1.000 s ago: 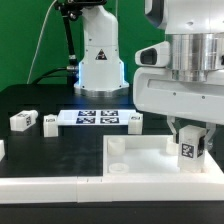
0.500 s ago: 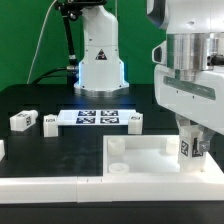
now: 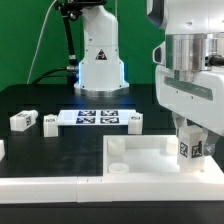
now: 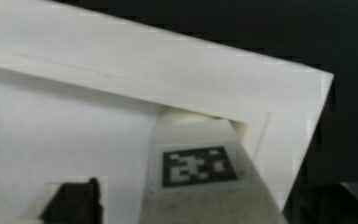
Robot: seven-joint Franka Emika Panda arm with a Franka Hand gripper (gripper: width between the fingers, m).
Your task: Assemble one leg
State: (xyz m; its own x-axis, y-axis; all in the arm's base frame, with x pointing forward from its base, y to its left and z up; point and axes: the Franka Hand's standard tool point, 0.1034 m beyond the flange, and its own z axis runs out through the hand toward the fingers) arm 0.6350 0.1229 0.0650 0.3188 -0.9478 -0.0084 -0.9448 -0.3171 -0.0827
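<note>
The gripper has opened and let go of the leg [image 3: 187, 149], which stands upright in the tray [image 3: 150, 160], at its corner on the exterior view's right. Three more small tagged blocks sit on the black surface [image 3: 60, 145] beside the marker board [image 3: 97, 118]. The markings are square tags only — no readable writing.

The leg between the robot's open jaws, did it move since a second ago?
No. The leg stayed in the same place, measured against the tray, and stayed about as high.
</note>
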